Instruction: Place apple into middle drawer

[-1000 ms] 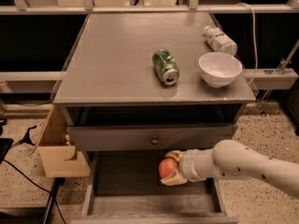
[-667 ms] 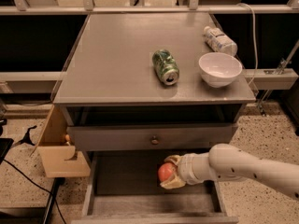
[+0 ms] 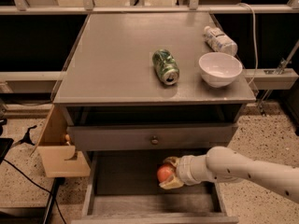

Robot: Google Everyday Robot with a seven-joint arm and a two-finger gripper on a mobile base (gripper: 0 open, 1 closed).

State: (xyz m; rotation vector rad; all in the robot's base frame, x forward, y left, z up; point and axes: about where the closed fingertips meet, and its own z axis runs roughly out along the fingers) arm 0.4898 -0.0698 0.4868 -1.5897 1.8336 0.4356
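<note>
- Grips the smooth round orange-red apple (image 3: 164, 173) between the tan fingers (image 3: 169, 185) of the two-finger gripper (image 3: 167, 173). Parted only as wide as the fruit, with one finger above it and one below, both touching the skin.
- Holds the fruit over the grey floor of the wide grey wooden middle drawer (image 3: 121, 174), which is pulled out and open. Sits right of centre in the tray; cannot tell whether resting on the floor or hanging just above it.
- Reaches in from the right on a pale, rounded arm (image 3: 252, 169), with the wrist just below the closed grey drawer front with a small round knob (image 3: 152, 138).
- Judged well advanced: apple already in the grip and inside the tray's outline. Left to do, by the look of it: lowering to the floor if not already down, opening the fingers, and drawing clear without nudging the fruit.
- Likely to roll a little once freed, being round and smooth, though walled in by the tray.
- Leaves untouched, on the flat grey tabletop (image 3: 112, 59) above, a green metal can (image 3: 165, 67) lying on its side, a round white bowl (image 3: 220, 69) to its right, and a clear plastic bottle (image 3: 219, 40) lying beyond the bowl.
- Stays well apart from the pale tan wooden box (image 3: 58, 148) at the cabinet's left side.
</note>
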